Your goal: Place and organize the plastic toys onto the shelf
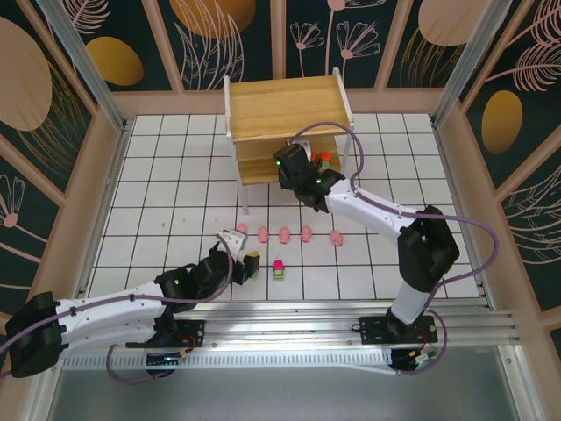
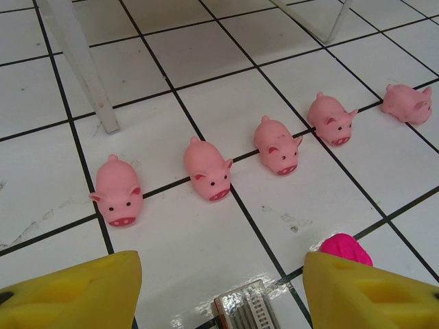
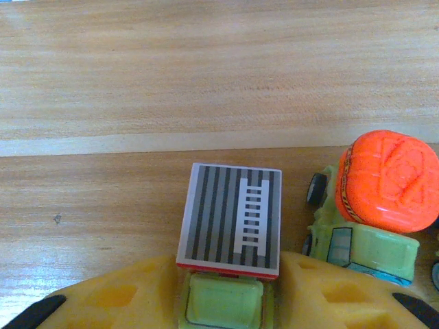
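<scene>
The shelf (image 1: 285,105) stands at the back, and my right gripper (image 1: 314,171) reaches into its lower tier. There its fingers closely flank the green cab of a ladder-topped toy (image 3: 230,223) resting on the board (image 3: 137,75). Whether they still press it does not show. An orange-topped toy (image 3: 384,181) stands just to its right. Five pink pigs (image 1: 284,235) lie in a row on the tiles, and a pink-topped toy (image 1: 279,267) sits in front of them. My left gripper (image 1: 252,263) is open, low over the floor. A silver ladder-topped toy (image 2: 243,312) lies untouched between its fingers.
A white shelf leg (image 2: 79,62) stands beyond the leftmost pig (image 2: 116,192). The pink-topped toy (image 2: 346,248) sits just past my left gripper's right fingertip. Dark green patterned walls fence the tiled floor (image 1: 175,175).
</scene>
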`<action>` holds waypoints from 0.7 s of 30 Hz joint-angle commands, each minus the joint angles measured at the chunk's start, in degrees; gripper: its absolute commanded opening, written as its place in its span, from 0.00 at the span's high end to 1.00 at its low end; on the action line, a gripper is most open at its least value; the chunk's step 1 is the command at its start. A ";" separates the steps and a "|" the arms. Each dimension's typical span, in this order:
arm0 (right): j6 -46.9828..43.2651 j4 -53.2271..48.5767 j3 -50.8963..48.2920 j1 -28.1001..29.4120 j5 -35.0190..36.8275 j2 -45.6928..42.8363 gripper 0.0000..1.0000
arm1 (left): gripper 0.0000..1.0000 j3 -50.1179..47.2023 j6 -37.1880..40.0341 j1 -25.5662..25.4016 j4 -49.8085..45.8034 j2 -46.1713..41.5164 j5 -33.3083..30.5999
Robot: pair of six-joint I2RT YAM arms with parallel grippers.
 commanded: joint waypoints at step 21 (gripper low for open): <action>1.94 0.64 -7.55 3.37 3.21 -11.16 0.57 | 0.36 2.43 -0.81 -0.25 -2.82 -0.16 -0.16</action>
